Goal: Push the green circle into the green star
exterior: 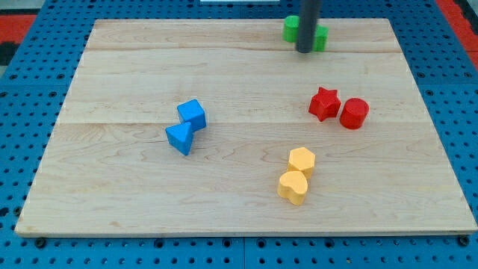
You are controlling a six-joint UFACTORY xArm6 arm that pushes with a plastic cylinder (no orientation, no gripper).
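Closest to the lens, found two yellow blocks touching each other: a rounded yellow block (pixel 293 187) toward the view's bottom and a yellow hexagon (pixel 302 161) just above it. Judged both irrelevant to the job and well apart from the work.

Found my tip (pixel 305 51) near the view's top edge, right of centre, planted on the wood. Grasped nothing, having no jaws to clench or release; served only as a bare pusher. Saw green on both sides of the rod: a left green block (pixel 289 28) and a right green block (pixel 321 37), each just beside the shaft. Took these for the green circle and green star, but could not tell which was which, nor whether they touched, with the rod hiding the gap. Judged the tip placed there to press one into the other, and the task close to done or done already.

Farther out, noted a red star (pixel 324 103) touching a red cylinder (pixel 354 113) on the view's right, and a blue cube (pixel 193 113) corner to corner with a blue triangle (pixel 179 138) left of centre.

Noted a pale wooden board (pixel 224 67), planked and smooth, good for sliding. Saw blue perforated panelling (pixel 15 112) around it, with a red patch (pixel 11 22) at the view's top left.
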